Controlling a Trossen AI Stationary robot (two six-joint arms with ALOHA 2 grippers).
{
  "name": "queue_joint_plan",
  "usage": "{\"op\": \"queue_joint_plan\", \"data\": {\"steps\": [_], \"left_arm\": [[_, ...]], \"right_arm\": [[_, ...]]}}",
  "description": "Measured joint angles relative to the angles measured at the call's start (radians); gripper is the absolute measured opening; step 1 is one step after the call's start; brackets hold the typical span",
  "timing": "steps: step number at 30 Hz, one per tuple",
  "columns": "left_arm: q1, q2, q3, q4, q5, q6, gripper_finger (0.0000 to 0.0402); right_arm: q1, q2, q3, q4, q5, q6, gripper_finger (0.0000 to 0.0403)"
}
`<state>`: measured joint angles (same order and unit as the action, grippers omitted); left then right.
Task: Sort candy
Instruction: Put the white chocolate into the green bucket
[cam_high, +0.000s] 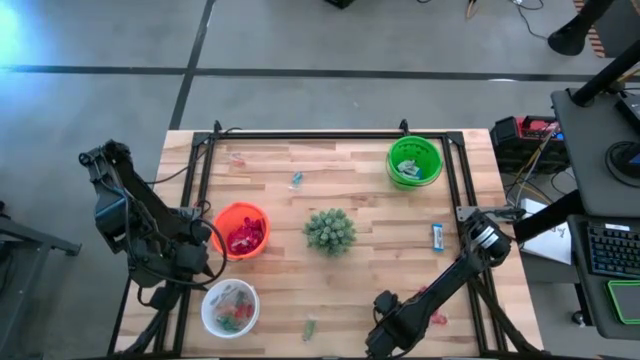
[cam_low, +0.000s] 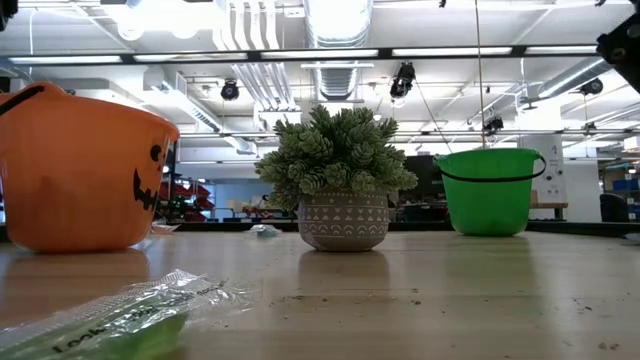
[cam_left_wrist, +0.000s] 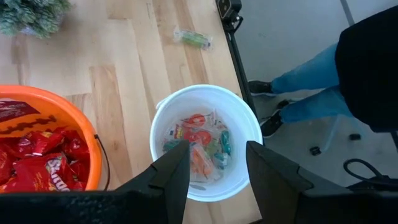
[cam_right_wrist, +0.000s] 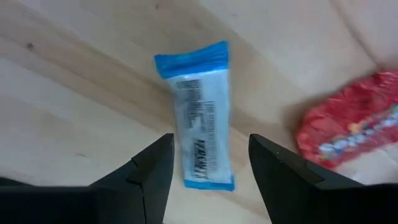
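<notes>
I'm working the wooden table (cam_high: 370, 190), with the plant (cam_high: 329, 230) in the middle, an orange bowl (cam_high: 240, 230) of red packets at left, a green bowl (cam_high: 414, 161) far right, and a white bowl (cam_high: 230, 307) near the left corner. My left gripper (cam_left_wrist: 216, 163) hangs over the white bowl, fingers spread and empty, waiting.

The step in hand, as I read it, is a pick with the right gripper (cam_right_wrist: 210, 165). It sits low at the table's near edge, jaws wide, straddling a blue-and-white bar (cam_right_wrist: 202, 115) that lies flat on the wood. A red packet (cam_right_wrist: 351, 130) lies just beside it.

The bar's long axis runs between my fingers, out ahead of the gripper, one blue end pointing away. Next I'd drop and close across its narrow width, keeping clear of the red packet.
</notes>
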<state>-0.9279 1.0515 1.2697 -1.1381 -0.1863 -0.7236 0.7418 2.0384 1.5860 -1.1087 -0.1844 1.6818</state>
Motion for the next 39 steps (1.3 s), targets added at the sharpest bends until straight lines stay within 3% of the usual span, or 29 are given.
{"op": "queue_joint_plan", "data": {"steps": [11, 14, 18, 24, 27, 31, 39], "left_arm": [[0.000, 0.000, 0.000, 0.000, 0.013, 0.000, 0.0139], [0.000, 0.000, 0.000, 0.000, 0.013, -0.002, 0.0139], [0.000, 0.000, 0.000, 0.000, 0.013, -0.001, 0.0139], [0.000, 0.000, 0.000, 0.000, 0.013, -0.001, 0.0139], [0.000, 0.000, 0.000, -0.003, 0.013, 0.000, 0.0139], [0.000, 0.000, 0.000, -0.019, 0.013, 0.008, 0.0139], [0.003, 0.001, 0.008, -0.082, -0.021, 0.053, 0.0139]], "right_arm": [[-0.002, -0.008, -0.117, 0.162, -0.036, -0.004, 0.0187], [-0.002, -0.008, -0.117, 0.174, -0.037, 0.026, 0.0141], [-0.002, -0.019, -0.116, 0.181, -0.045, 0.031, 0.0036], [0.001, -0.059, -0.123, 0.157, -0.046, 0.099, 0.0020], [0.003, -0.113, -0.121, 0.145, 0.013, 0.166, 0.0019], [0.000, -0.191, -0.120, 0.085, 0.182, 0.230, 0.0018], [-0.067, -0.336, -0.119, -0.126, 0.430, 0.213, 0.0018]]}}
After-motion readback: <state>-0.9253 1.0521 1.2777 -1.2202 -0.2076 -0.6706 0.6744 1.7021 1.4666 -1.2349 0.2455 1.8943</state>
